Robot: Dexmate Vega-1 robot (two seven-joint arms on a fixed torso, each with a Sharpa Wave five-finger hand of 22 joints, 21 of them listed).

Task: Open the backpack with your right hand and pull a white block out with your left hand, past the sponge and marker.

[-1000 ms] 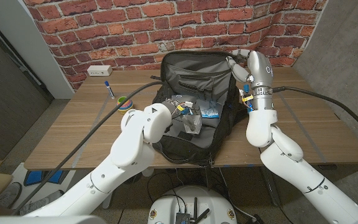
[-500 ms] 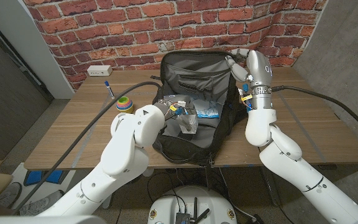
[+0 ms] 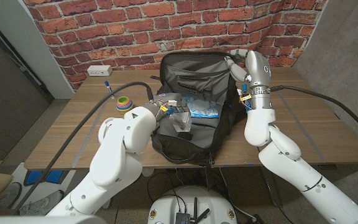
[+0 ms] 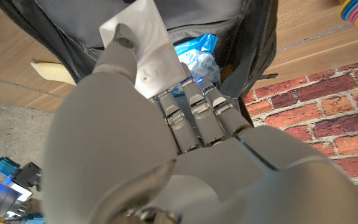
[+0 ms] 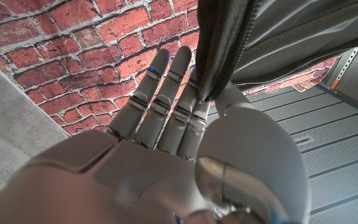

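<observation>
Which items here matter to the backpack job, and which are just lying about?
Job:
backpack
white block, in left hand
right hand, holding the flap

Lying about:
stacked coloured cups
marker
power strip
blue packet inside the bag

Left hand [image 4: 166,124]: fingers curled forward, thumb and fingers pinching a flat white rectangular block [image 4: 143,53]. Right hand [image 5: 185,149]: raised, fingers extended, thumb and fingers pinching the dark grey fabric backpack's [image 3: 194,74] flap edge.
</observation>
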